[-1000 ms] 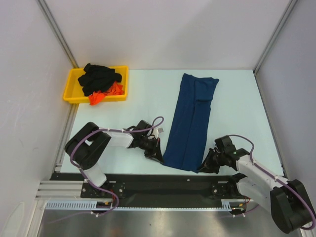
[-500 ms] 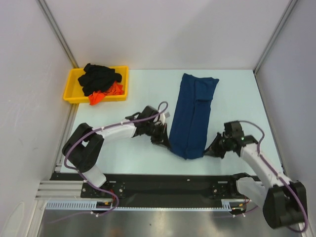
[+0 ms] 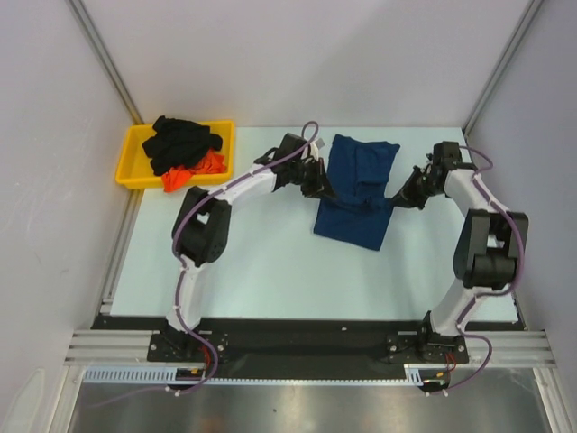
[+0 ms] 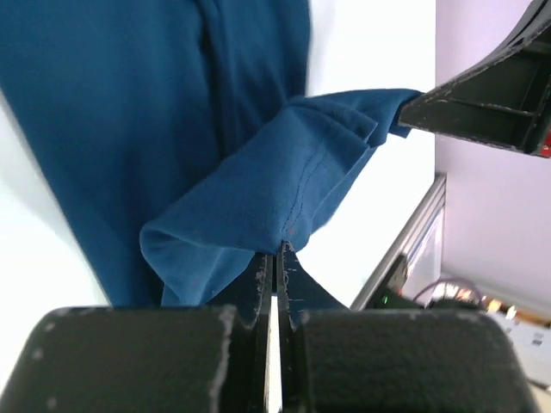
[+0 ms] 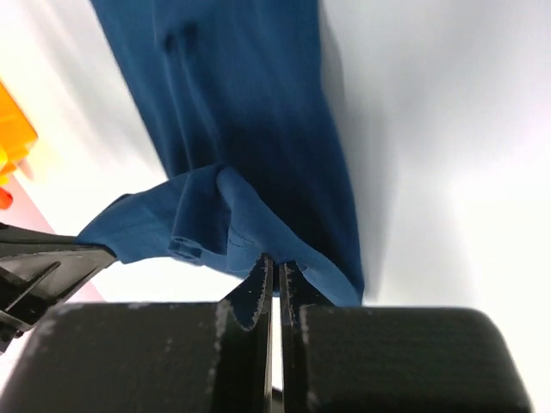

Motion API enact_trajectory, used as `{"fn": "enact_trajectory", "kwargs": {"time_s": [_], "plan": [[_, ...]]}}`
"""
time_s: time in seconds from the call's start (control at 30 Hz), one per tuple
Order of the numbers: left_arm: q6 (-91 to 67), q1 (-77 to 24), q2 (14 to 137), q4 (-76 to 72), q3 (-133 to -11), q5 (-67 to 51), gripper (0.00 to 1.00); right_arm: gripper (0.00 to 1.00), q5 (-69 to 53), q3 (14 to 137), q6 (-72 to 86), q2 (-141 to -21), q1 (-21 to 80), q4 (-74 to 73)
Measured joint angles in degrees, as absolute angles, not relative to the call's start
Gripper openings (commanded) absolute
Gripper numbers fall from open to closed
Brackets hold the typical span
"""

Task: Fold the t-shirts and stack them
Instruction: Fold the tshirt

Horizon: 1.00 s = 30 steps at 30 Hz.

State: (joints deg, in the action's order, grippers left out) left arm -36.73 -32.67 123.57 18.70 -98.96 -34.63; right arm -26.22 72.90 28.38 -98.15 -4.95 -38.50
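Lying far-left: yellow tray (image 3: 133,159) of t-shirts (image 3: 184,141)

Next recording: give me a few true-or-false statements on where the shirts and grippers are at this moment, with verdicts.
1. The left gripper and right gripper each pinch the blue shirt. True.
2. The blue shirt lies in the yellow tray. False: it is on the table, right of the tray.
3. A black shirt and an orange-red shirt sit in the yellow tray. True.
4. The blue shirt lies fully flat. False: its held edge is lifted and doubled over the rest.
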Motion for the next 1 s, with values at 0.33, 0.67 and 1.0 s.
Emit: {"fn": "enact_trajectory", "kwargs": {"time_s": [0.33, 0.67, 1.0], "plan": [[-42.7, -29.4, 133.3, 17.9, -109.3, -35.3, 0.00, 0.00, -30.5, 84.2, 25.4, -112.4, -6.5, -38.4], [-45.9, -27.9, 136.6, 15.5, -112.2, -35.5, 0.00, 0.00, -32.5, 88.9, 24.3, -116.0, -6.5, -39.6], [-46.1, -27.6, 142.7, 18.1, -120.2, -36.1, 0.35, 0.13, -32.9, 93.1, 23.9, -120.3, -6.6, -41.3]]}}
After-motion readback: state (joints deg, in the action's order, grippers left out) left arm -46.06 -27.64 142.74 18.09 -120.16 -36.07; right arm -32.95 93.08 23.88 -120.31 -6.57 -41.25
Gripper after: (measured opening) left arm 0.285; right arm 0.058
